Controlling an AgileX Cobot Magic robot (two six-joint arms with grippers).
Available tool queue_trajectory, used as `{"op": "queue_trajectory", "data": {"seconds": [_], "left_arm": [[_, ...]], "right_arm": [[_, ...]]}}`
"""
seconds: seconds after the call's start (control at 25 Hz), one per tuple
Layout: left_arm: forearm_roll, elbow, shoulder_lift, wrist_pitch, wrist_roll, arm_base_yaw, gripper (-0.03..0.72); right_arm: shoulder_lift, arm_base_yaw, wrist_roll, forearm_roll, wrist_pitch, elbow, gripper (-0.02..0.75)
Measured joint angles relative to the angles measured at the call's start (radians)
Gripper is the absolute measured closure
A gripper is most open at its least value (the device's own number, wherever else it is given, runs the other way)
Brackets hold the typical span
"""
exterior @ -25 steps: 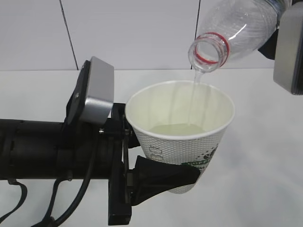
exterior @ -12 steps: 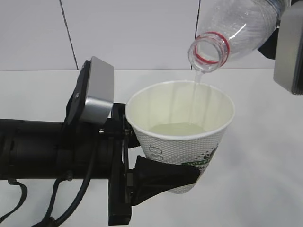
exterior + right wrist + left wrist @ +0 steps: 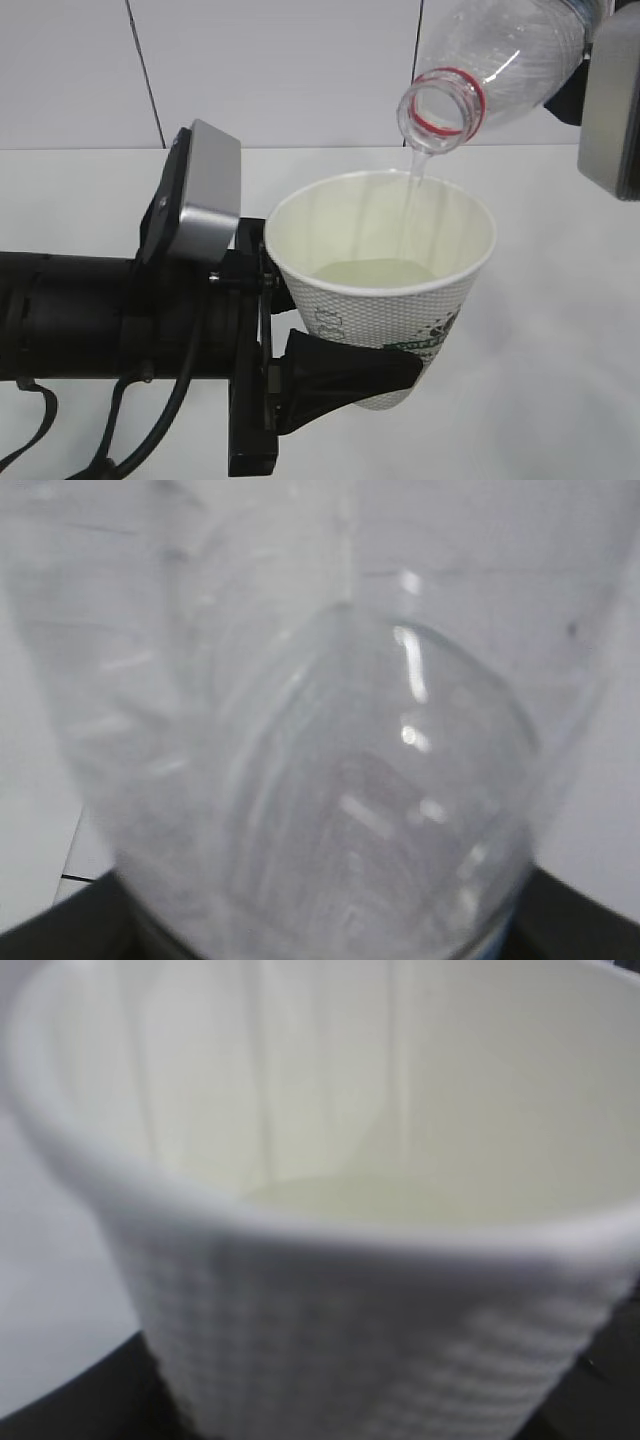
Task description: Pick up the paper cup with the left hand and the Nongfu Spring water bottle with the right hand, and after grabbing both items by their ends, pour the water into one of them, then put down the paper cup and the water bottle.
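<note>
My left gripper is shut on the lower part of the white paper cup and holds it upright above the table. Its near black finger wraps the cup's base; the far finger is hidden. The cup fills the left wrist view. The clear Nongfu Spring water bottle is tilted mouth-down at the top right, its red neck ring over the cup's far rim. A thin stream of water runs into the pool of water in the cup. My right gripper is shut on the bottle.
The white table lies under both arms, with a white panelled wall behind. The left arm's silver module and black cables are at the lower left. The right arm's grey module is at the right edge.
</note>
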Motion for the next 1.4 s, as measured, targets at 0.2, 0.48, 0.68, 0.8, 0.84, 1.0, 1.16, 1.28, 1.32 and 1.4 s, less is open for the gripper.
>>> {"op": "queue_trajectory", "data": {"seconds": [0.2, 0.48, 0.68, 0.8, 0.84, 1.0, 1.16, 1.28, 1.32, 1.4], "left_arm": [[0.000, 0.000, 0.000, 0.000, 0.000, 0.000, 0.217], [0.000, 0.000, 0.000, 0.000, 0.000, 0.000, 0.217], [0.000, 0.000, 0.000, 0.000, 0.000, 0.000, 0.217], [0.000, 0.000, 0.000, 0.000, 0.000, 0.000, 0.217], [0.000, 0.000, 0.000, 0.000, 0.000, 0.000, 0.217], [0.000, 0.000, 0.000, 0.000, 0.000, 0.000, 0.217], [0.000, 0.000, 0.000, 0.000, 0.000, 0.000, 0.217], [0.000, 0.000, 0.000, 0.000, 0.000, 0.000, 0.217], [0.000, 0.000, 0.000, 0.000, 0.000, 0.000, 0.217], [0.000, 0.000, 0.000, 0.000, 0.000, 0.000, 0.217]], "right_arm": [[0.000, 0.000, 0.000, 0.000, 0.000, 0.000, 0.300], [0.000, 0.000, 0.000, 0.000, -0.002, 0.000, 0.300], [0.000, 0.000, 0.000, 0.000, -0.002, 0.000, 0.300], [0.000, 0.000, 0.000, 0.000, -0.002, 0.000, 0.300], [0.000, 0.000, 0.000, 0.000, -0.002, 0.000, 0.300], [0.000, 0.000, 0.000, 0.000, -0.002, 0.000, 0.300], [0.000, 0.000, 0.000, 0.002, -0.002, 0.000, 0.300], [0.000, 0.000, 0.000, 0.005, -0.002, 0.000, 0.300], [0.000, 0.000, 0.000, 0.006, -0.002, 0.000, 0.300], [0.000, 0.000, 0.000, 0.008, -0.002, 0.000, 0.300]]}}
